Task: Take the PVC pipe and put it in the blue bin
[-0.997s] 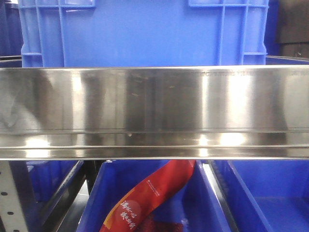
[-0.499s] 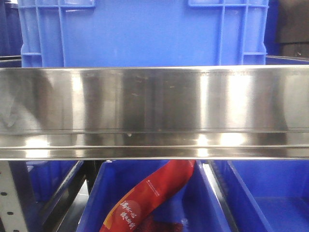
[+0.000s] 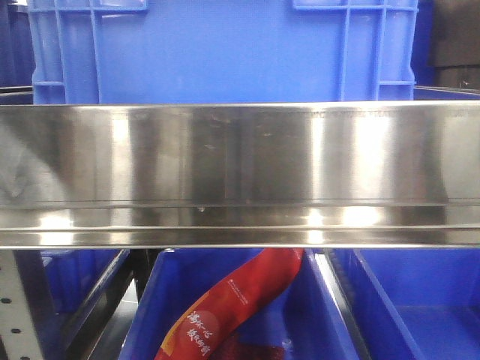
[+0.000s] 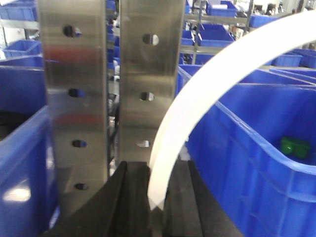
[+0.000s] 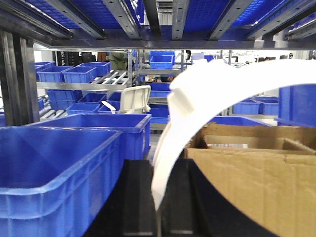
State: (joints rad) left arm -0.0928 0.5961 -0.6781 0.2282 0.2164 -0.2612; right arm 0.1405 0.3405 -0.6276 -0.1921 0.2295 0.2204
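Left gripper: at the bottom edge of the left wrist view; its black fingers stand narrow, closed against the lower end of the PVC pipe.
PVC pipe, left wrist view: white and slightly translucent; it rises from between the fingers and bends up and to the right, out of the picture; held in the air, inside no bin.
Behind the left gripper: two steel uprights, each with a column of holes; a left-hand blue bin beside them; a right-hand blue bin below the pipe's arc in the picture, with a small green object inside; more blue bins on racks far back.
Right gripper: at the bottom edge of the right wrist view; its black fingers are likewise narrow, clamped on a pipe end.
PVC pipe, right wrist view: white; it curves up from the fingers and over to the right, with a thicker collar partway along; clear of every bin; whether both views show one pipe cannot be told.
Beside the right gripper: an open blue bin to the left; a cardboard box to the right, flaps open; racking with blue bins beyond.
Front view: a steel shelf beam spans the picture; below it a lower blue bin holds a red packet; above it stands a blue crate.
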